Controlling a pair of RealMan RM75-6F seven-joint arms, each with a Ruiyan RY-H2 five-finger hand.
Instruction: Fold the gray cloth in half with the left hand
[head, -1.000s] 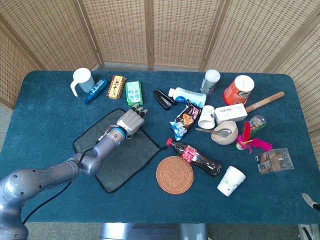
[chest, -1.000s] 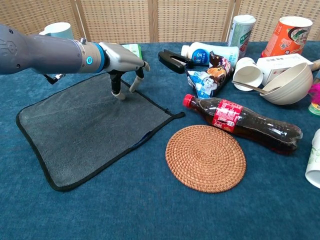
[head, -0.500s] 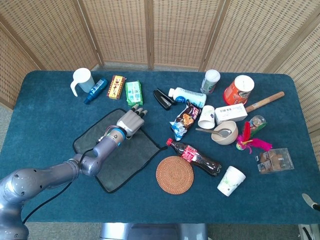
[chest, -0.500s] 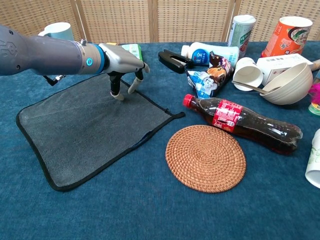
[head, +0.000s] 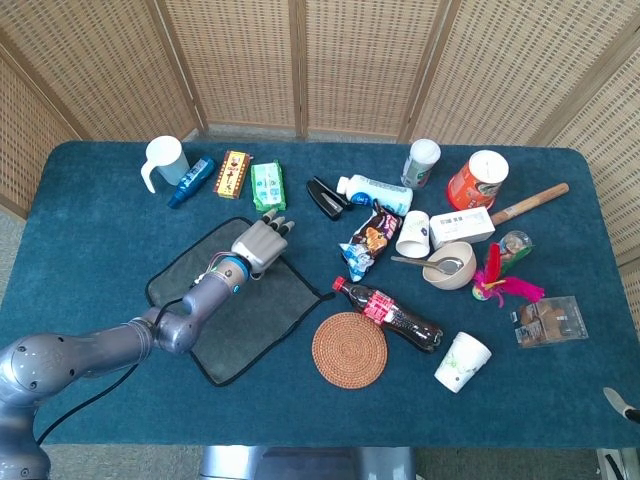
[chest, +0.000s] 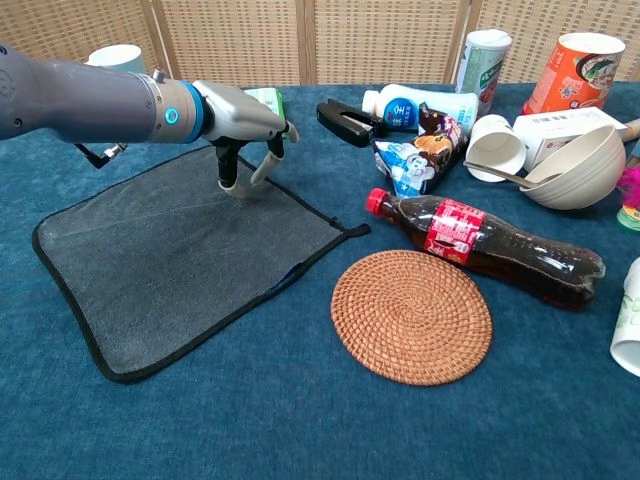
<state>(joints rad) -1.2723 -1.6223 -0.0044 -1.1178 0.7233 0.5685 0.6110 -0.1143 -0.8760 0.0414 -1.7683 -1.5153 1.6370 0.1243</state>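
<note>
So the fingers (chest: 232, 178) of the left hand (chest: 235, 115) are pointing down with the tips right at the far edge of the gray cloth (chest: 185, 255), one looks like it's touching the fabric near that back corner, the others are spread and a bit curled over it. Nothing is pinched as far as I can see, so I'd call it released, not grasping yet. The cloth lies flat and fully spread on the blue surface (chest: 300, 420), sitting like a tilted rectangle, and nearly all of it stretches from the fingertips back toward the robot and to its left. That's the bit that matters imo: the hand is on the far corner, so the fold would have to bring that edge toward the near edge with the black trim. From above you can see the same thing, left hand (head: 262, 241) at the top of the cloth (head: 235, 305), arm lying across it diagonally. The right hand only just shows at the lower right edge of the view from above, so the left one is the only one near. Compared with a second ago, not much: the hand has drifted a touch further from the robot and slightly to its left along the cloth edge, fingers still in the same downward spread, and the cloth hasn't budged, no lifted corner. The woven coaster (chest: 411, 316) and cola bottle (chest: 485, 245) sit just beside the cloth's right corner, apart from it.
</note>
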